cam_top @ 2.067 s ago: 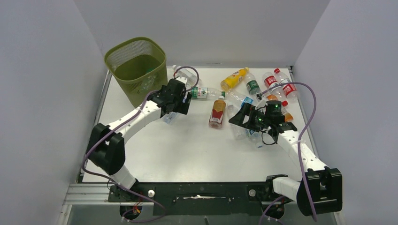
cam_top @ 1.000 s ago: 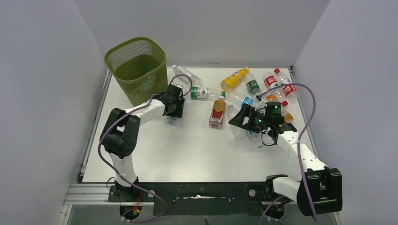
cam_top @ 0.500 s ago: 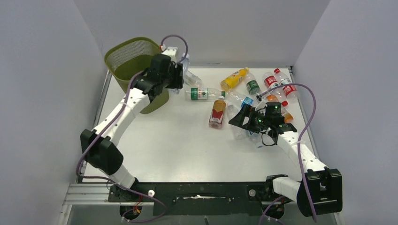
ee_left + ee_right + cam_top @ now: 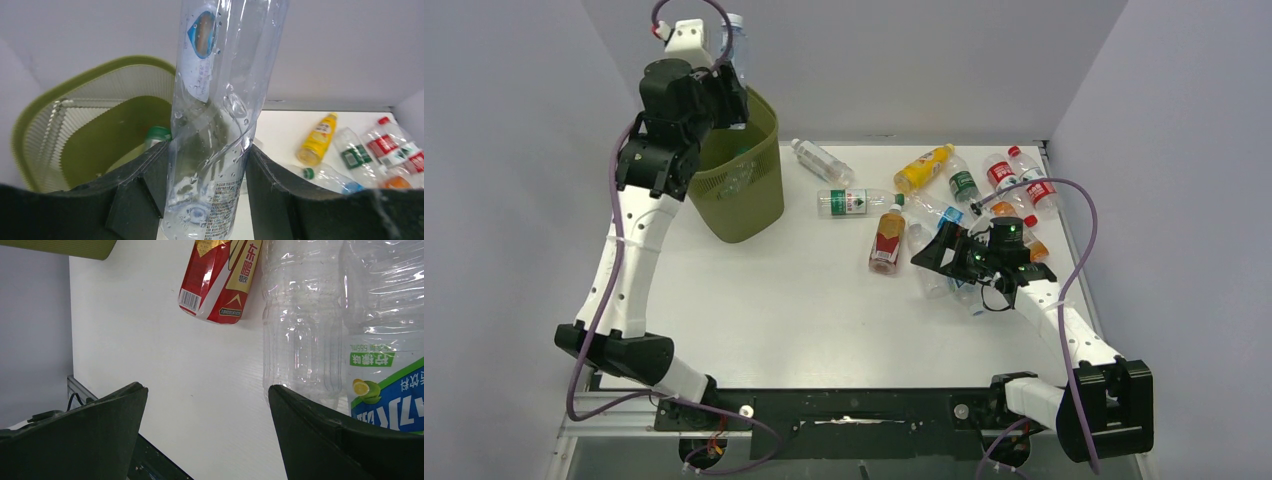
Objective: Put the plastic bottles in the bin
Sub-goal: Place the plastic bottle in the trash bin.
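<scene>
One clear bottle [image 4: 220, 100], clamped near its base in the left gripper [image 4: 207, 185]. The jaws are narrowed onto its crumpled wall. It is held upright and high above the bin's mouth, apparently poised for dropping in. Its label has a blue drop-shaped emblem with an orange patch. The fine print is unreadable.

One olive mesh bin [image 4: 746, 200], at the far left corner of the table [image 4: 804, 320]. The left wrist view shows at least one bottle inside, with a green cap [image 4: 159, 133].

About ten bottles lie loose on the table, to the right of the bin:
- One clear bottle lying nearest the bin [image 4: 819, 160].
- One green-labelled bottle [image 4: 854, 200].
- One red-labelled bottle [image 4: 220, 280], with gold trim, a barcode and Chinese characters seen upside down; the largest looks like "东".
- One yellow bottle [image 4: 922, 167].
- Two red-labelled bottles at the far right [image 4: 1019, 180].

One right gripper [image 4: 206, 390], jaws spread wide and holding nothing. It sits low beside a plain clear bottle [image 4: 295, 340], probably lined up for the next pick. The neighbouring bottle [image 4: 385, 390] has a green-and-blue label with a lemon slice and inverted Chinese script.
</scene>
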